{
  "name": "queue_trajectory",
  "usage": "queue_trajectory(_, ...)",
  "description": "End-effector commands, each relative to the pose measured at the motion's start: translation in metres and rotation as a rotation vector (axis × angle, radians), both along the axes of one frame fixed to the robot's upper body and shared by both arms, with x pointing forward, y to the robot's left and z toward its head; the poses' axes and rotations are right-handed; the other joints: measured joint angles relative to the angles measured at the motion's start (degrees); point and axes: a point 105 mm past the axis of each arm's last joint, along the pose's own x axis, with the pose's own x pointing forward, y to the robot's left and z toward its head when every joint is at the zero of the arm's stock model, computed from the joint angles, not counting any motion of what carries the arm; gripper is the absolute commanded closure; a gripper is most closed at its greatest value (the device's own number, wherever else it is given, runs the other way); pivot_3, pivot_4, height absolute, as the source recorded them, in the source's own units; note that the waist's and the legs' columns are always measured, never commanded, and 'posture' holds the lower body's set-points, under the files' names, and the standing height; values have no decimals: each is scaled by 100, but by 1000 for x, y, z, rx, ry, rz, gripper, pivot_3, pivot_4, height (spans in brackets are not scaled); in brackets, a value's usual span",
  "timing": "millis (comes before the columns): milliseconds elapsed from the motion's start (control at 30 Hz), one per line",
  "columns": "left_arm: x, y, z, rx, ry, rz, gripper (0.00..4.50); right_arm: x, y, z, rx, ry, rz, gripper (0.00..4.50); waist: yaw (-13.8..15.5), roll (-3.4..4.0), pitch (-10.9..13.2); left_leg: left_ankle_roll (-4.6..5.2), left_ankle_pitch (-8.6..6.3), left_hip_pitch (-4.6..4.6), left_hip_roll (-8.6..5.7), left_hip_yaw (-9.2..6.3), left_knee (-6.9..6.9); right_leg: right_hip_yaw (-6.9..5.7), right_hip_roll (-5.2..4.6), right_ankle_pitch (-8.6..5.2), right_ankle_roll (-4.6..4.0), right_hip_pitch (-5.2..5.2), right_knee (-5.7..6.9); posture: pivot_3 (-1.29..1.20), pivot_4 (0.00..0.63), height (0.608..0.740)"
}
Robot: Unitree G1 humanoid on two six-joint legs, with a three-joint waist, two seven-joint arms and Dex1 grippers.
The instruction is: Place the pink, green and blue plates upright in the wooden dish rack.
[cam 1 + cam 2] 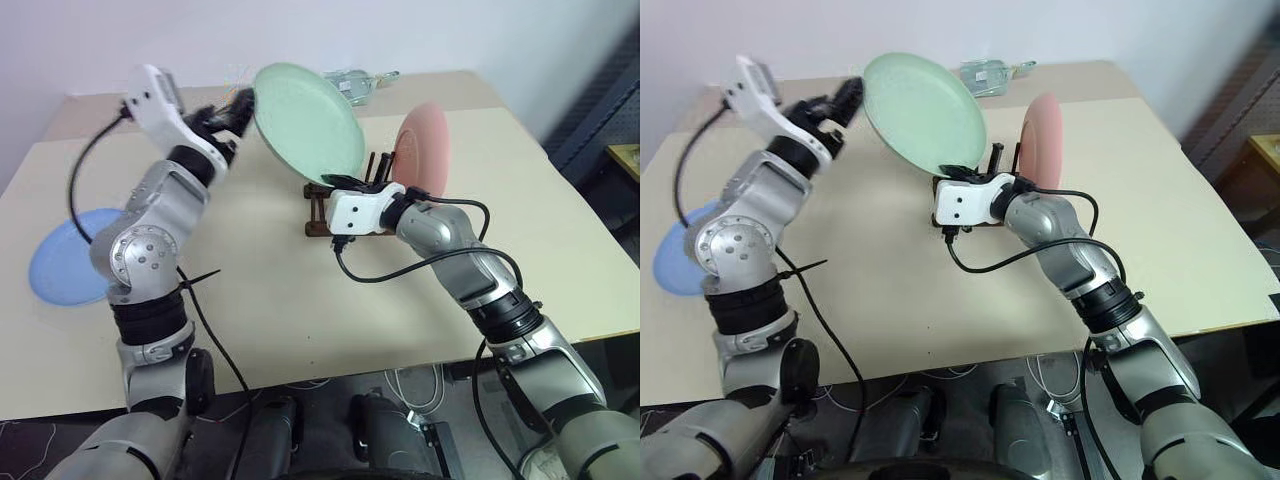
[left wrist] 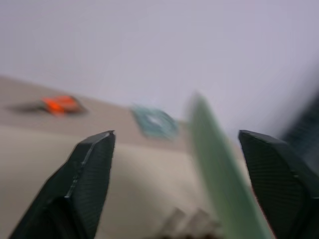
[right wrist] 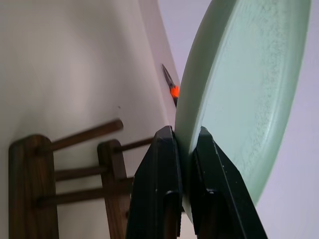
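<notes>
Above the rack (image 1: 345,205), in the left eye view, the green plate (image 1: 308,122) stands tilted, its lower rim pinched by the right end effector (image 1: 340,181). The left end effector (image 1: 238,103) sits at the plate's upper edge, spread. The pink plate (image 1: 423,150) stands upright in the rack's far side; the blue plate (image 1: 65,258) lies flat on the counter (image 1: 300,300), well apart to the left. The risk as I judge it: one pinch low on the rim carries a tall, leaning plate, so it may pivot or slip before it finds a slot.

Seen from the right eye, the lean is plainer. The plate tips away from the pink one. Lowered at that angle, its rim could land on a peg top rather than between pegs, or knock the rack sideways.

Between the left wrist's open fingers (image 2: 89,169), the green rim (image 2: 219,179) passes edge-on, closer to one finger, touching neither. Any careless sweep of that arm could clip the plate and twist it in the other grip.

Close up from the right wrist, both fingers (image 3: 162,164) are shut on the rim, covering little of it. The pegs (image 3: 84,134) lie beside and below. A shallow bite on smooth plastic could let go.
</notes>
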Motion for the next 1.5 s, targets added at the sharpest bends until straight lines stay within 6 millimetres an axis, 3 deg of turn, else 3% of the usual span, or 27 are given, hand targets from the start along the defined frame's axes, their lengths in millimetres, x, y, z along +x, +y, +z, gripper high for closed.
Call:
queue_trajectory(33, -8, 41, 7, 88, -95, 159, 701, -14, -10, 34, 188, -45, 14, 4500, 12, 1, 0, 0, 0, 1, 0, 0, -2, 2, 0, 0, 0, 0, 0, 0, 150, 740)
queue_trajectory(100, -12, 49, 0, 191, -118, 188, 701, -23, -13, 42, 297, -2, 49, 4500, 22, 1, 0, 0, 0, 1, -1, -1, -1, 2, -2, 0, 0, 1, -2, 0, 150, 740)
queue_trajectory(167, -13, 41, -29, 405, -84, 155, 701, -34, -15, 55, 498, 102, 109, 4500, 19, 2, 0, 2, -2, 1, -2, -2, 2, 1, -3, 0, 0, 4, -3, 0, 150, 740)
queue_trajectory(233, -15, 31, -47, 490, -72, 99, 701, -39, -16, 60, 601, 176, 144, 4500, 42, 5, 0, 4, -3, 1, -1, -3, 0, 3, -6, 0, -1, 4, -2, 0, 150, 740)
queue_trajectory(333, -30, -13, -105, 481, 1, -179, 701, -50, -21, 60, 857, 385, 195, 4500, 73, 8, -5, 44, -29, 4, -2, -9, 5, 0, -11, 1, -2, 13, -7, 0, 150, 740)
queue_trajectory(433, -47, -36, -141, 502, 60, -362, 701, -53, -24, 56, 917, 472, 189, 4500, 62, 11, -3, 49, -35, 4, -2, -8, 2, 2, -14, 0, -4, 11, -9, 0, 150, 740)
queue_trajectory(600, -67, -58, -150, 478, 64, -537, 701, -49, -32, 50, 974, 550, 149, 4500, 21, 19, 2, 38, -40, 3, 3, -7, 1, 1, -14, -8, -28, 5, -5, 0, 150, 740)
queue_trajectory(1000, -71, -69, -153, 506, 69, -594, 701, -22, -47, 27, 996, 689, 37, 4500, 20, 25, 2, 52, -32, 3, 3, -5, 0, 1, -13, -1, -14, 5, -6, 0, 150, 740)
queue_trajectory(1133, -72, -70, -154, 510, 70, -598, 645, -17, -47, 26, 961, 686, 22, 2999, 21, 26, 3, 52, -32, 3, 3, -5, -1, 1, -13, -1, -14, 5, -7, 0, 150, 740)
queue_trajectory(1267, -72, -69, -154, 486, 82, -603, 645, -15, -47, 32, 913, 621, 16, 1007, 20, 26, 3, 52, -32, 3, 3, -5, 0, 1, -13, -1, -14, 5, -7, 0, 150, 740)
queue_trajectory(1300, -72, -69, -155, 473, 89, -605, 136, -15, -47, 34, 892, 595, 13, 476, 20, 26, 3, 52, -32, 3, 3, -5, 0, 1, -13, -1, -14, 5, -7, 0, 150, 740)
queue_trajectory(1500, -70, -64, -153, 442, 96, -581, 31, -16, -48, 55, 792, 397, 7, 435, 20, 27, 3, 52, -32, 3, 3, -5, 0, 0, -13, -1, -13, 5, -7, 0, 150, 740)
